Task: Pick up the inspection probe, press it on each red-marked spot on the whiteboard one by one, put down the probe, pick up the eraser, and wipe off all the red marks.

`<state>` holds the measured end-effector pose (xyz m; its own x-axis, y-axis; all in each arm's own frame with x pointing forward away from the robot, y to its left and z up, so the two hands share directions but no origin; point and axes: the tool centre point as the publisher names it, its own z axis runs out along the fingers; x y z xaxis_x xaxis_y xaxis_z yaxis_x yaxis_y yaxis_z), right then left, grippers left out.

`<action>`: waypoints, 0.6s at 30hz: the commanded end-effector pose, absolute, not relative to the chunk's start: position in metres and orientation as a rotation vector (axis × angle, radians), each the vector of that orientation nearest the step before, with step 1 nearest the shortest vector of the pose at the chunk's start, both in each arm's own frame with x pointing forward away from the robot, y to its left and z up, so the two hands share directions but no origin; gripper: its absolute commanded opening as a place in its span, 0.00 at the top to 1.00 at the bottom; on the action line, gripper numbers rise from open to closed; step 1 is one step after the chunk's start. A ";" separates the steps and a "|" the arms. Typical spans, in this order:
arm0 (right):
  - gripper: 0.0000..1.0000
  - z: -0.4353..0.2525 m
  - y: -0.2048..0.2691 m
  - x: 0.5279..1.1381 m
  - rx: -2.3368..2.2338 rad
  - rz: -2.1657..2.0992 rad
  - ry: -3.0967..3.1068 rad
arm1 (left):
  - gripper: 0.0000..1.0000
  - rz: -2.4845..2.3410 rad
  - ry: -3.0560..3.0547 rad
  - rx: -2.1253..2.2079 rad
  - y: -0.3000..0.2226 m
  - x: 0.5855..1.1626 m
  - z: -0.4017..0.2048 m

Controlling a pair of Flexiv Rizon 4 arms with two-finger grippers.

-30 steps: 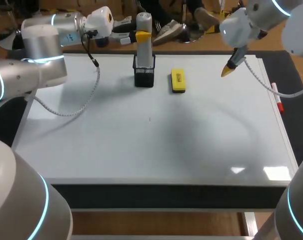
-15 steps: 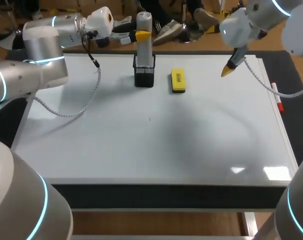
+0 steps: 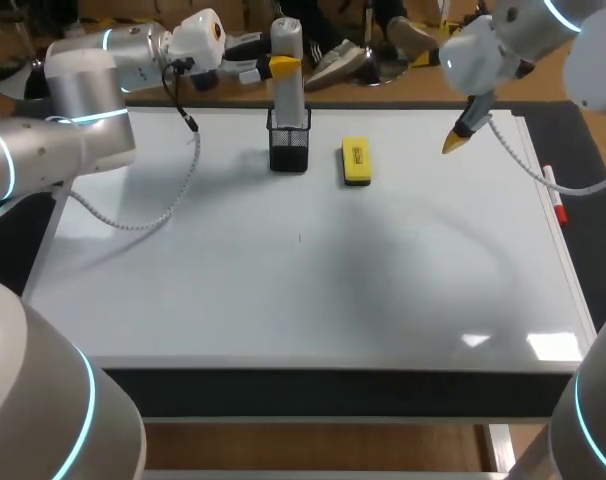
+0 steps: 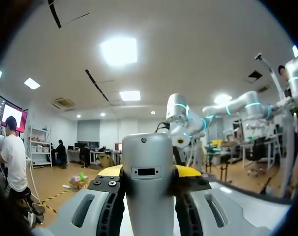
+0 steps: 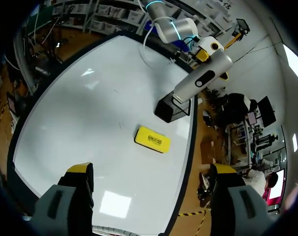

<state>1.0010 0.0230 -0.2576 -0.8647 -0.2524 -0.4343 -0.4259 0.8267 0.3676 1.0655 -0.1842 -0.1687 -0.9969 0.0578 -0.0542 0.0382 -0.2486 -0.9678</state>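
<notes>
L gripper [image 4: 149, 171] clamped on probe [image 4: 148, 152], probe upright in mesh holder [image 3: 288, 152]

Change over the last second: the left gripper [image 3: 283, 66], clamped on the upright inspection probe [image 3: 288, 98] at the far side of the table, has risen slightly. The left arm's wrist has shifted a little upward and toward the far edge along with it. The probe has been drawn up by the same small amount and now stands higher in the black mesh holder [image 3: 288, 150] than before, though its lower end remains inside the holder's rim.
</notes>
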 end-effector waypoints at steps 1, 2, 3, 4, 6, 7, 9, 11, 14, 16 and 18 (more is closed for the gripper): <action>0.00 -0.257 0.023 1.001 -0.512 0.649 2.642 | 1.00 2.466 -1.909 -0.137 -0.186 1.071 -0.169; 0.00 -0.257 0.023 1.001 -0.512 0.649 2.642 | 1.00 2.464 -1.896 -0.138 -0.186 1.071 -0.169; 0.00 -0.257 0.023 1.001 -0.512 0.649 2.642 | 1.00 2.463 -1.899 -0.139 -0.186 1.071 -0.169; 0.00 -0.257 0.023 1.001 -0.512 0.649 2.642 | 1.00 2.461 -1.903 -0.143 -0.186 1.071 -0.169; 0.00 -0.257 0.023 1.001 -0.512 0.649 2.642 | 1.00 2.460 -1.901 -0.140 -0.185 1.071 -0.170; 0.00 -0.257 0.023 1.001 -0.512 0.649 2.642 | 1.00 2.459 -1.902 -0.139 -0.185 1.072 -0.171; 0.00 -0.257 0.023 1.001 -0.512 0.649 2.642 | 1.00 2.461 -1.889 -0.131 -0.185 1.071 -0.172; 0.00 -0.257 0.023 1.001 -0.512 0.649 2.642 | 1.00 2.459 -1.897 -0.137 -0.185 1.071 -0.172; 0.00 -0.257 0.023 1.001 -0.512 0.649 2.642 | 1.00 2.460 -1.898 -0.145 -0.185 1.073 -0.174; 0.00 -0.257 0.023 1.001 -0.512 0.649 2.642 | 1.00 2.461 -1.895 -0.149 -0.186 1.073 -0.176; 0.00 -0.257 0.023 1.001 -0.512 0.649 2.642 | 1.00 2.459 -1.896 -0.146 -0.186 1.074 -0.180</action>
<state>1.0010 0.0231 -0.2576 -0.8647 -0.2524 -0.4343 -0.4260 0.8267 0.3676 1.0699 -0.1852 -0.1765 -0.9958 0.0753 -0.0528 0.0326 -0.2481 -0.9682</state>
